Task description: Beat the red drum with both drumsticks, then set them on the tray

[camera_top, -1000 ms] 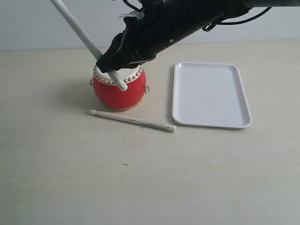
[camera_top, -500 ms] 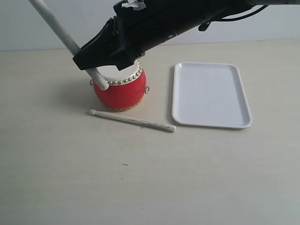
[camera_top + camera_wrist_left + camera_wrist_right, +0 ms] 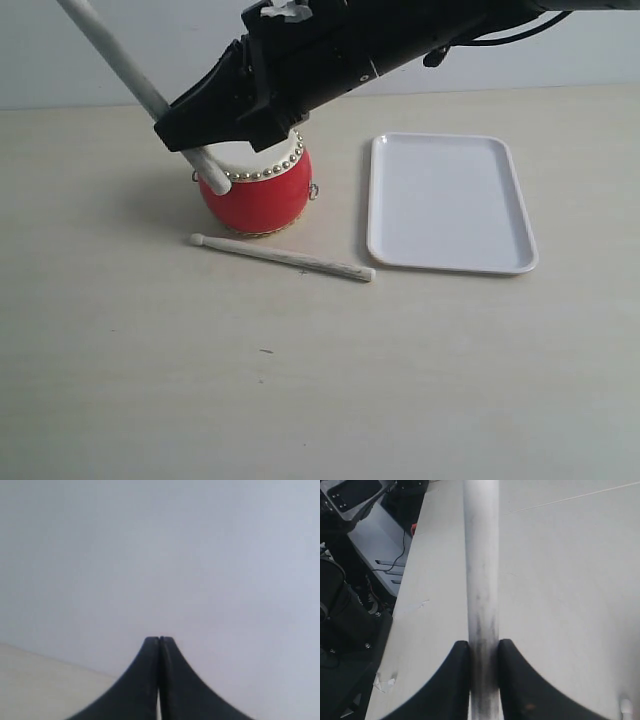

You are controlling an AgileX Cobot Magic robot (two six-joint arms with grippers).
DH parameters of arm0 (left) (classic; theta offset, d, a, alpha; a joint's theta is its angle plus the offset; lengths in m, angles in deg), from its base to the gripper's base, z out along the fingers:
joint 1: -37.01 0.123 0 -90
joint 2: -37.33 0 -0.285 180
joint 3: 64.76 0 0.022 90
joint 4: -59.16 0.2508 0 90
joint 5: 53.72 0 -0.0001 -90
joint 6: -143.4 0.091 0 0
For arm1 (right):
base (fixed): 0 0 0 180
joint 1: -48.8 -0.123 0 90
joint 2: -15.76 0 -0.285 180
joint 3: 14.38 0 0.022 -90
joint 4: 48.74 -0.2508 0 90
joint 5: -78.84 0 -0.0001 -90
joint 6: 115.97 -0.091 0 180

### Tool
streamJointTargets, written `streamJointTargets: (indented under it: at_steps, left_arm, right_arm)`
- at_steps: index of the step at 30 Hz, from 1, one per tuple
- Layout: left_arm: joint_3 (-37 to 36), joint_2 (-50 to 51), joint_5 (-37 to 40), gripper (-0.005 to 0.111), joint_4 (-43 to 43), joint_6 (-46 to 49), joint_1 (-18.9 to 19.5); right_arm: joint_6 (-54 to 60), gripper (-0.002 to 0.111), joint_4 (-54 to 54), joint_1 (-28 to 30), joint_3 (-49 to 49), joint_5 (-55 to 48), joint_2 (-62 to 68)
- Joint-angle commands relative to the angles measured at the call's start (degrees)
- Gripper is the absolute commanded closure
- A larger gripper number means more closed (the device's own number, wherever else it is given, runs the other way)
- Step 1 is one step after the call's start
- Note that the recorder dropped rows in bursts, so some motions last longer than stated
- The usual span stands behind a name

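The left gripper point(image 3: 159, 641) is seen from behind, at the bottom middle of the view. Its two black fingers point(image 3: 142, 682) are pressed flat against each other, with only a thin seam visible between them, and nothing is held there. Their tips are set against a plain pale grey wall point(image 3: 160, 555), by which most of the view is filled. A strip of beige table surface point(image 3: 37, 690) is seen in one lower corner, bounded by a slanting edge where the wall is met.

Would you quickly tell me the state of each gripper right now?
Left gripper: closed, holding nothing.
Right gripper: closed on one drumstick.
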Motion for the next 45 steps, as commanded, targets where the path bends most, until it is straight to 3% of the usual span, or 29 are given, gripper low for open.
streamJointTargets:
  at_steps: [1,3,5,10,13,16,18,22,27,32,37,40,45]
  left_arm:
    - [0.0,-0.4,-9.5,0.107,-0.4,-10.6,0.0]
    - [0.0,-0.4,-17.7,0.107,-2.7,-11.7,0.0]
    - [1.9,1.5,-21.1,0.107,-6.3,-11.5,0.2]
    - [16.2,16.7,-17.8,0.107,-6.0,-4.3,0.2]
    - [22.7,28.8,-12.5,0.107,3.2,-9.8,0.2]
    - [23.5,41.6,-15.4,0.107,17.6,-22.9,0.2]
    - [23.5,49.8,-21.6,0.107,28.8,-29.1,0.2]
    - [23.5,62.2,-39.0,0.107,45.5,-31.9,0.2]
    - [23.5,73.5,-54.1,0.107,49.0,-30.7,0.2]
    - [23.5,78.8,-59.6,0.107,51.7,-30.3,0.2]
    - [23.5,79.8,-60.2,0.106,52.1,-28.5,0.2]
    - [23.5,79.8,-60.2,0.099,52.1,-26.7,0.2]
    - [23.5,79.8,-60.2,0.066,51.6,-26.3,0.2]
  right_arm:
    - [0.5,0.108,-0.9,0.1,0.0,-0.6,-0.3]
    - [0.5,0.108,-0.9,0.1,0.0,-0.6,-0.3]
    - [0.5,0.108,-0.9,0.1,0.0,-0.6,-0.3]
    - [0.5,0.108,-1.2,0.1,0.0,-0.6,-0.3]
    - [0.5,0.108,-1.2,0.1,0.0,-0.6,-0.3]
    - [0.5,0.108,-1.6,0.1,0.0,-0.6,-0.3]
    - [0.5,0.108,-2.1,0.1,0.0,-0.6,-0.3]
    - [0.5,0.108,-2.3,0.1,0.0,-0.6,-0.3]
    - [0.9,0.108,-2.3,0.1,0.0,-2.2,-0.3]
    - [1.0,0.108,-2.4,0.1,0.0,-2.1,-0.1]
    - [1.0,0.108,-2.6,0.1,0.0,1.7,1.7]
    - [1.0,0.108,-3.9,0.1,0.0,3.0,3.0]
    - [2.0,0.108,-7.1,0.1,0.0,3.0,4.4]
